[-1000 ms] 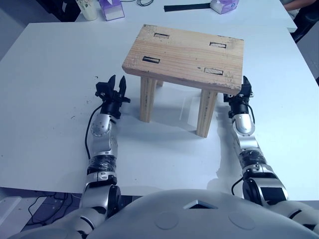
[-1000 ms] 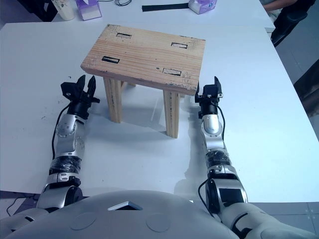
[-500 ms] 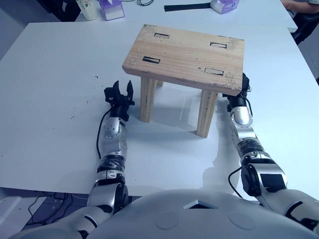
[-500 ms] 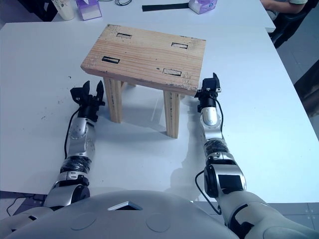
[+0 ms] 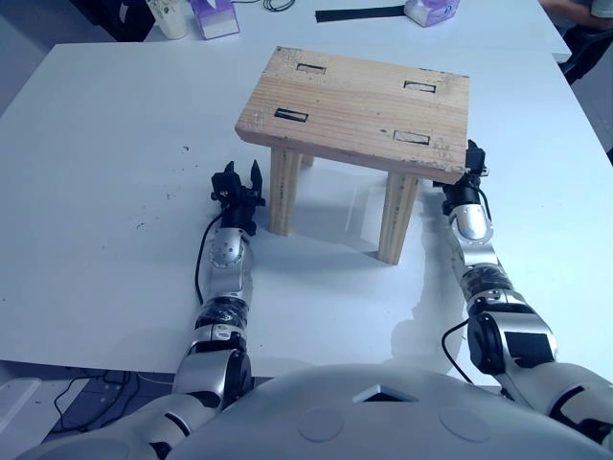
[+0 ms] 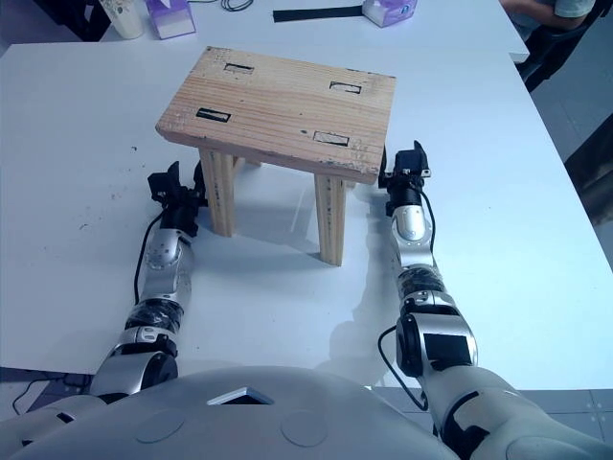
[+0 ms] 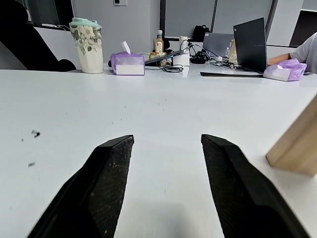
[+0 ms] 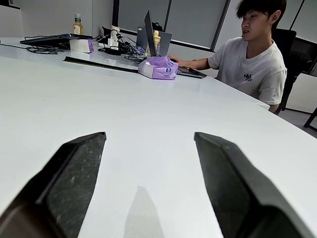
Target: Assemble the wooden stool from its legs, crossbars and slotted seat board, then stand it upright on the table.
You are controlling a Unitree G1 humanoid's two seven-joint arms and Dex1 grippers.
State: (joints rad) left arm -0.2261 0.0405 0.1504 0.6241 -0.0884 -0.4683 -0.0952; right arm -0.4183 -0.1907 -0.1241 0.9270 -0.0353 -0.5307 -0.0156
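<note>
- I see the stool (image 5: 352, 107) upright on the desk (image 5: 96, 144).
- Both pincers are open, empty: left pincer (image 5: 239, 176) beside the near-left leg (image 5: 281, 196), right pincer (image 6: 414, 161) by the stool's right edge.
- A careless swing, I judge, could tip it.

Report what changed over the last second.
The left gripper slid rightward across the table toward the stool, stopping beside its near left leg. The right gripper edged slightly forward beside the seat's right edge. Both jaws stayed open, holding nothing. The stool stayed upright, unmoved.
</note>
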